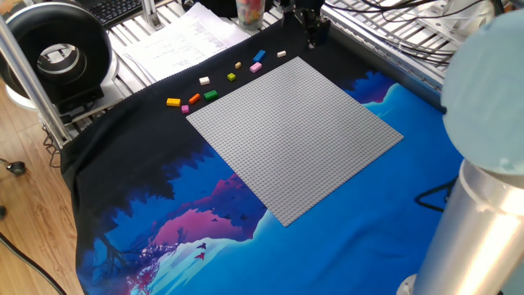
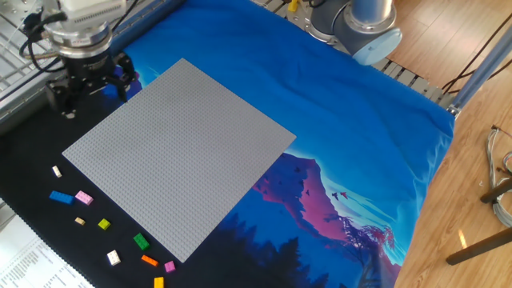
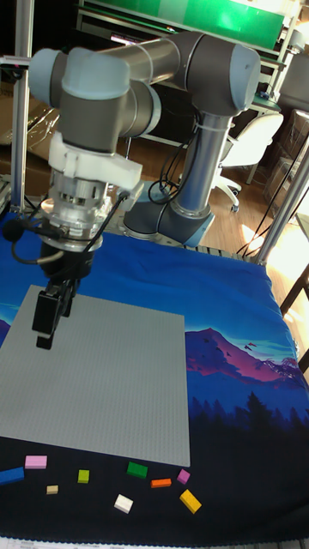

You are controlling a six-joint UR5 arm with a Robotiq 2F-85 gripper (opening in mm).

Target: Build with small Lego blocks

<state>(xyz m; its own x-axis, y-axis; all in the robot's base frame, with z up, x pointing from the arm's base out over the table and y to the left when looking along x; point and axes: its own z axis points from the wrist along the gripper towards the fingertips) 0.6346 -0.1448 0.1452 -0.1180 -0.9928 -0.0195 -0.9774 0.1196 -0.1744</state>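
The small Lego blocks lie in a loose row on the black cloth beside the grey baseplate (image 2: 180, 152): a white one (image 2: 56, 171), blue (image 2: 60, 197), pink (image 2: 84, 198), lime (image 2: 104, 225), green (image 2: 141, 241) and orange-yellow (image 2: 158, 282) among them. The one fixed view shows the same row, from the orange-yellow block (image 1: 173, 102) to the blue one (image 1: 259, 56). My gripper (image 2: 94, 100) hangs open and empty just off the baseplate's far corner, apart from every block. The tall fixed view shows the gripper (image 3: 45, 336) side-on over the plate's left edge.
The baseplate (image 1: 295, 135) rests on a blue and black printed cloth (image 1: 205, 229). Paper sheets (image 1: 184, 41) and a black round device (image 1: 57, 53) sit beyond the blocks. Metal rails and cables (image 1: 409, 29) run behind the gripper. The arm's base (image 2: 360, 24) stands at the cloth's far side.
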